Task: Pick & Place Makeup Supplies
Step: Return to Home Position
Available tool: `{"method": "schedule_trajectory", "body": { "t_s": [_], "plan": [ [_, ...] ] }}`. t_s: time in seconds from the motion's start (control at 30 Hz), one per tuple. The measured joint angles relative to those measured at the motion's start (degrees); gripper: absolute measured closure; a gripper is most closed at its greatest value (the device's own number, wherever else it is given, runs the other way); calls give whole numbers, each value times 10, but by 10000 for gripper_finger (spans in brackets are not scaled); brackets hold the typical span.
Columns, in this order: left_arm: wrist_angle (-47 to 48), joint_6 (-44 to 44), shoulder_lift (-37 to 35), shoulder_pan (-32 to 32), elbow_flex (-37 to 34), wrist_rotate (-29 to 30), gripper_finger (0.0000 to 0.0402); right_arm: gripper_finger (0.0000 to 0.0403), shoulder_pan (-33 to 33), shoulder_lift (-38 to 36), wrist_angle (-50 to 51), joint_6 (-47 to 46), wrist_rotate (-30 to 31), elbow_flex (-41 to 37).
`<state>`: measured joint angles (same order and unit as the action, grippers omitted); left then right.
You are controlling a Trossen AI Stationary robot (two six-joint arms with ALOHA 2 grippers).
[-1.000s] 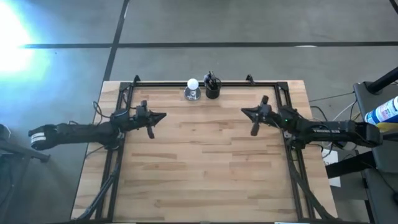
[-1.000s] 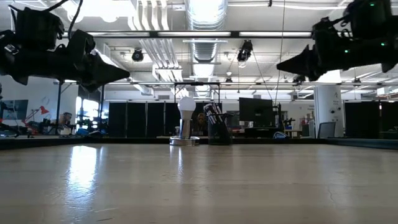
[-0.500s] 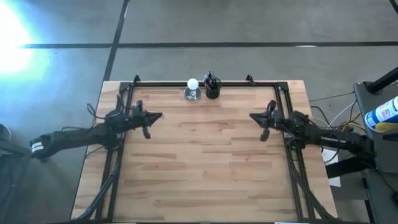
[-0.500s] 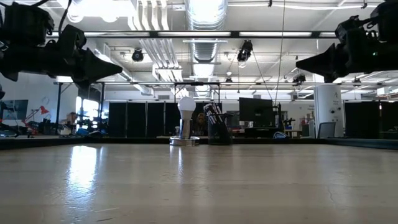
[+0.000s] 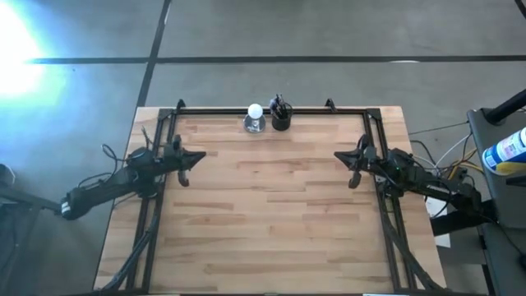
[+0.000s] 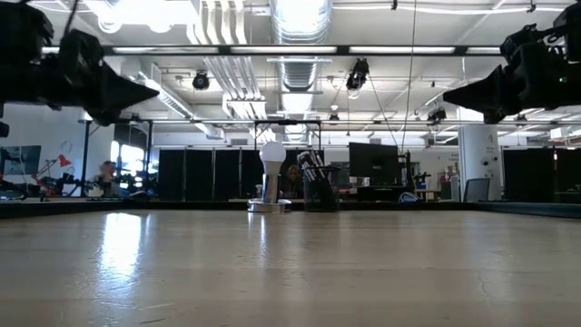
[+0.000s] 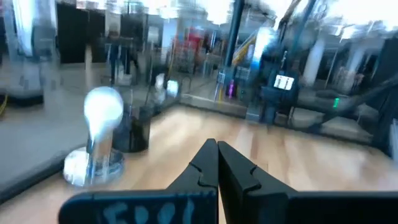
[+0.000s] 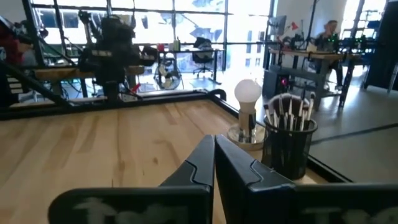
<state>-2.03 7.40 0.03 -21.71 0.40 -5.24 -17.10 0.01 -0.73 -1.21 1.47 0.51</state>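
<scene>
Several thin makeup brushes (image 8: pixel 287 112) stand upright, heads up, inside a small black cup (image 5: pixel 280 120) by the table's far edge; the cup also shows in the low view (image 6: pixel 318 193) and, blurred, in the left wrist view (image 7: pixel 132 132). My left gripper (image 5: pixel 202 154) hovers shut above the table's left side, pointing right. My right gripper (image 5: pixel 337 155) hovers shut above the right side, pointing left. In the wrist views, both pairs of fingers, left (image 7: pixel 216 148) and right (image 8: pixel 214 142), lie closed together. Neither holds anything.
A white light bulb on a shiny metal base (image 5: pixel 255 117) stands just left of the cup, seen too in the right wrist view (image 8: pixel 248 109). A black metal frame (image 5: pixel 271 110) runs along the table's far, left and right edges. Bare wood (image 5: pixel 271 214) fills the middle and near side.
Both arms have drawn back from the table's middle: my left gripper toward the left edge, my right gripper toward the right edge. Each stays shut and hovering. The cup, brushes and bulb have not moved.
</scene>
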Motion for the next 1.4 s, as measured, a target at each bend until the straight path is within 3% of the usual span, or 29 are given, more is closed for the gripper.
{"method": "schedule_trajectory", "body": {
  "t_s": [0.43,1.4],
  "plan": [
    [5,-7,0,0,0,28,401,394,1,1,-4,-5,25,0],
    [8,25,2,0,-1,29,401,394,1,9,-5,-3,27,0]
  ]
}}
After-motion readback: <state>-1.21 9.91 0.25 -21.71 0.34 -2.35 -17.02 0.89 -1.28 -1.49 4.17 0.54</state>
